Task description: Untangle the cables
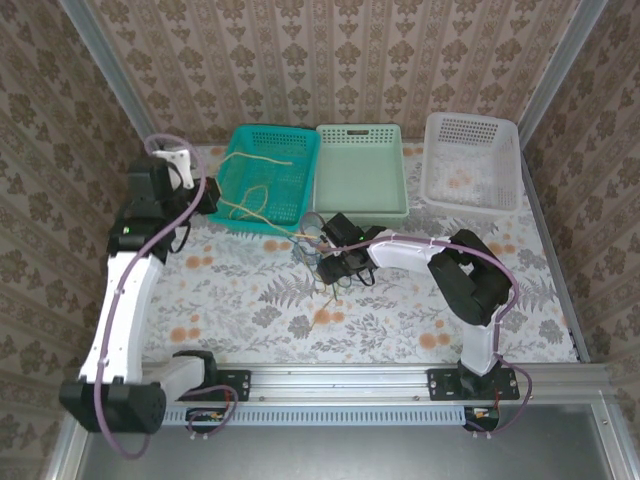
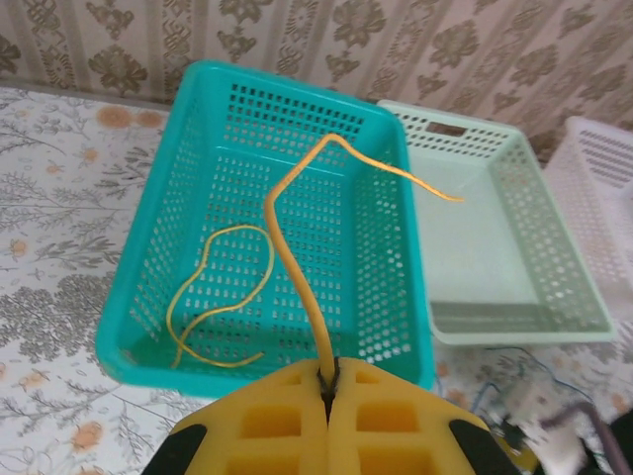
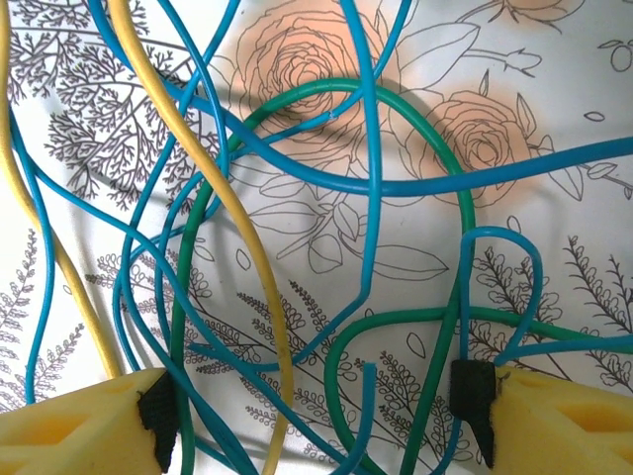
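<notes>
Several blue, green and yellow cables point(image 3: 369, 148) lie tangled on the counter point(image 3: 554, 69) beneath the wide-spread right gripper point(image 3: 316, 421), likely to snag extras; the left gripper point(image 2: 329, 381), clamped on a yellow cable point(image 2: 295, 287), may tighten knots.

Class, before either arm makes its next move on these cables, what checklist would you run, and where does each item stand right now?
1. Grip: left gripper shut on the yellow cable: ok.
2. Drop spot: teal basket lies beyond that grip, with a yellow loop inside: ok.
3. Ready: right gripper open over the tangle: ok.
4. One cable alone in the right gripper's gap: not ok. The green cable, blue cable and yellow strands all pass there.
5. Held yellow cable free of the tangle: cannot tell.
</notes>
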{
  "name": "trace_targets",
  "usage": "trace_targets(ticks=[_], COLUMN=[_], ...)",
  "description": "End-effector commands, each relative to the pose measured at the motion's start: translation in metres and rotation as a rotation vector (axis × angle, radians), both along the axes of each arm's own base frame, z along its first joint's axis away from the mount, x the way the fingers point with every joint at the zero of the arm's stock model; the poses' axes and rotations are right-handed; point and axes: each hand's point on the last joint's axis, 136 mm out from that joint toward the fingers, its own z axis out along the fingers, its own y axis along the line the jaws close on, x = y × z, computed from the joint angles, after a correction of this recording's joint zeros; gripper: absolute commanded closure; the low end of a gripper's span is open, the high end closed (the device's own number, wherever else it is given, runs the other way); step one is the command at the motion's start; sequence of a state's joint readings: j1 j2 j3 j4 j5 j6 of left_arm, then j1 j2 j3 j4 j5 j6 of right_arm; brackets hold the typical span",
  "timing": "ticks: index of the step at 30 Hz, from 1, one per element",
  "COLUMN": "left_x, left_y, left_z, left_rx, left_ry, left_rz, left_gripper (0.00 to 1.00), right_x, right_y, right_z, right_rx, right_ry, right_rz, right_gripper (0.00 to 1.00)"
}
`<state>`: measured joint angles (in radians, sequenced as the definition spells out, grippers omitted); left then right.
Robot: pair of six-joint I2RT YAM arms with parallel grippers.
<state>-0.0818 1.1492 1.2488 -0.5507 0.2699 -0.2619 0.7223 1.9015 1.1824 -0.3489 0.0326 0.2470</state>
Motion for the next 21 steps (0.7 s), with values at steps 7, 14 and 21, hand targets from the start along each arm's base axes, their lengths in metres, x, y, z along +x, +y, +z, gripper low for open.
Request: trace_targets(ticks=[7, 14, 21], left_x=[0.086, 0.129, 0.155], left_y=[0.021, 0.041, 0.031], left_z=[0.002, -0.013, -0.011], left_rx=[0.168, 0.276, 0.241], left_ry=[-0.150, -0.139, -0.189], left_rz=[-0.029, -0.018, -0.026], left_gripper=[1.00, 1.00, 1.00], right_x=[-0.001, 0.001, 0.003], right_y=[-0.003, -0.004, -0.003], right_z=[0.002, 0.000, 0.001], right_rx=[0.024, 0.020, 0.012], right_ry=[0.011, 0.012, 0.015], right_rz=[-0.032, -0.044, -0.041], right_gripper=[0.20, 0.20, 0.21])
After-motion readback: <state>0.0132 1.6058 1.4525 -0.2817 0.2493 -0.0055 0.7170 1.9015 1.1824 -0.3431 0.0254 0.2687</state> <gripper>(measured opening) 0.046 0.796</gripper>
